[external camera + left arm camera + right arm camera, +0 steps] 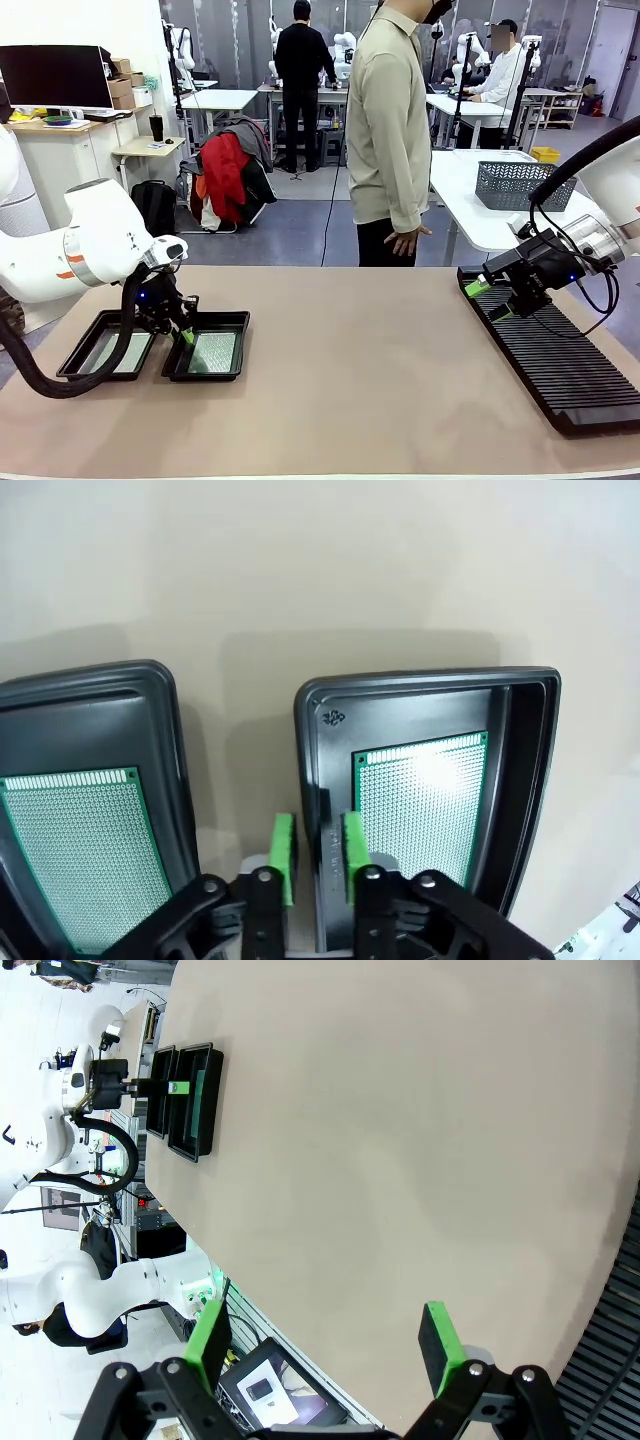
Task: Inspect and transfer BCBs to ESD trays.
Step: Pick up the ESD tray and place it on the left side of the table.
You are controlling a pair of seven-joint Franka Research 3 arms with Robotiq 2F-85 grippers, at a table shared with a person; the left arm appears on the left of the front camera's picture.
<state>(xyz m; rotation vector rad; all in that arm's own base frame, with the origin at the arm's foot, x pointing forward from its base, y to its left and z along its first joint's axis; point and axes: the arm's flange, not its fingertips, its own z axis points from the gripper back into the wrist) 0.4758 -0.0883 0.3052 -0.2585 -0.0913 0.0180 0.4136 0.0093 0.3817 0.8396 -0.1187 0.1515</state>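
Left pincer (318, 857) ajar, right pincer (330, 1345) wide.

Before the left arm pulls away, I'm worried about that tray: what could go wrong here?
The left pincer straddles the left rim of the right ESD tray, jaws only partly apart. Lifting now might drag or tip the tray and shift its BCB. A sideways move could also nudge the neighbouring tray.
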